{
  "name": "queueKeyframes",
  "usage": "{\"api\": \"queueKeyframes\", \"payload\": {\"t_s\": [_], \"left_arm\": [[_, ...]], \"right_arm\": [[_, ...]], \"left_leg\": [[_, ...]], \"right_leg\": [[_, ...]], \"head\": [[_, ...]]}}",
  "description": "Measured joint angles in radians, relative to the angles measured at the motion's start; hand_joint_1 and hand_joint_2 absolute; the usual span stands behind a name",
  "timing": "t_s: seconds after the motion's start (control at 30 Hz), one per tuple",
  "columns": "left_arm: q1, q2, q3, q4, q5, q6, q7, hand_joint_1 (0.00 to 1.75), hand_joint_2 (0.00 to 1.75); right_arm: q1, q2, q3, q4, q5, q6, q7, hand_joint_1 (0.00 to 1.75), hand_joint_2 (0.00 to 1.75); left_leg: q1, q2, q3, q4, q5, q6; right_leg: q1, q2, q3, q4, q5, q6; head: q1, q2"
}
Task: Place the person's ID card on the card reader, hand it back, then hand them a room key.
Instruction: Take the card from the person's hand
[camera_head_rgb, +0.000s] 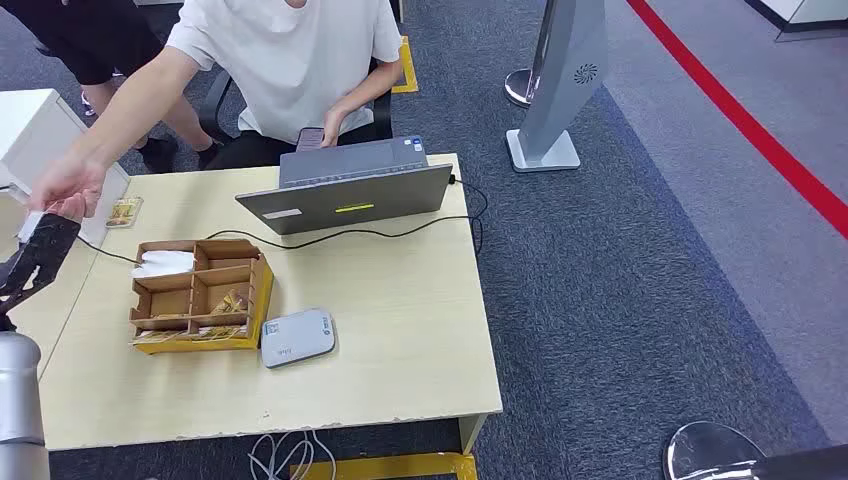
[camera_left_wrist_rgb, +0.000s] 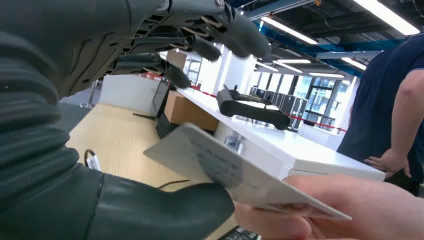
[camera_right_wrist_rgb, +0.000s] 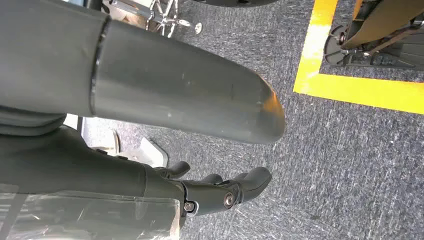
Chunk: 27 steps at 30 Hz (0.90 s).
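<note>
A person's hand (camera_head_rgb: 68, 188) reaches in over the table's left end and holds a pale ID card (camera_head_rgb: 30, 222) just above my left hand (camera_head_rgb: 40, 255). In the left wrist view the card (camera_left_wrist_rgb: 225, 172) lies between my thick thumb (camera_left_wrist_rgb: 160, 212) below and my spread fingers (camera_left_wrist_rgb: 200, 47) above; the person's fingers (camera_left_wrist_rgb: 360, 210) grip its right end, and my fingers stay clear of it. The grey card reader (camera_head_rgb: 297, 337) lies on the table near the front. My right hand (camera_right_wrist_rgb: 220, 192) hangs over carpet, fingers loosely apart and holding nothing.
A wooden compartment box (camera_head_rgb: 200, 295) with cards stands left of the reader. An open laptop (camera_head_rgb: 350, 190) with a black cable sits at the table's far edge, the seated person behind it. A white counter (camera_head_rgb: 30, 120) adjoins the left. A grey stand (camera_head_rgb: 560, 90) is on the carpet.
</note>
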Motion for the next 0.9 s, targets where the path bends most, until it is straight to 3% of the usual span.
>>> {"api": "queueKeyframes", "payload": {"t_s": [0.57,0.77,0.9], "left_arm": [[-0.211,0.149,-0.132,0.308,-0.315,0.065,0.198,1.75,1.75],[-0.220,0.158,-0.149,0.346,-0.322,0.108,0.185,1.75,1.75],[-0.181,0.135,-0.171,0.312,-0.307,0.167,0.131,1.75,1.75]], "right_arm": [[-0.003,-0.018,0.037,0.002,0.034,0.043,0.021,0.00,0.00],[-0.005,-0.020,0.041,0.002,0.033,0.045,0.024,0.00,0.00],[-0.005,-0.020,0.042,0.002,0.022,0.039,0.030,0.00,0.00]], "left_leg": [[0.000,0.001,0.000,0.000,0.000,0.000],[0.000,0.001,0.000,0.000,0.000,0.000],[0.000,0.001,0.000,0.000,0.000,0.000]], "right_leg": [[0.000,0.001,0.000,0.000,0.000,-0.001],[0.000,0.001,0.000,0.000,0.001,-0.001],[0.000,0.000,0.000,0.000,0.001,-0.001]], "head": [[0.000,0.000],[0.000,0.000],[0.000,0.000]]}}
